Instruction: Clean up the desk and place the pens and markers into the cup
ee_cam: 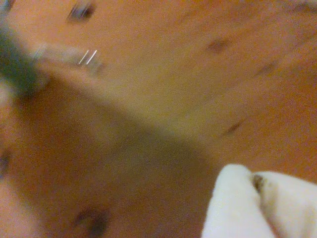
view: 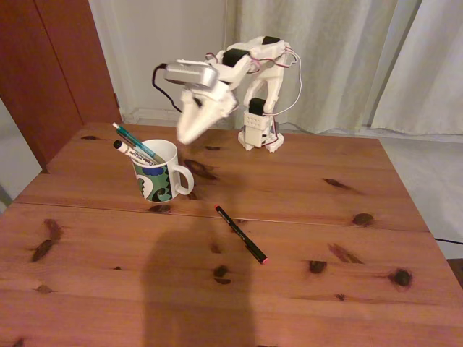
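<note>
Two pens in cup point(view: 162, 173) (black pen point(view: 241, 234) on desk point(view: 304, 217))

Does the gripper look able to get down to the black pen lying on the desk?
Probably yes. The black pen lies alone on open desk, apart from the cup, and the gripper hangs above with nothing between.

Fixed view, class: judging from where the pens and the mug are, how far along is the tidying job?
Done: the white marker and teal pen stand in the mug. In hand: nothing visible; the gripper hangs blurred above the desk beside the mug, its jaws unclear. Left: the black pen with the red end lies on the desk.
</note>
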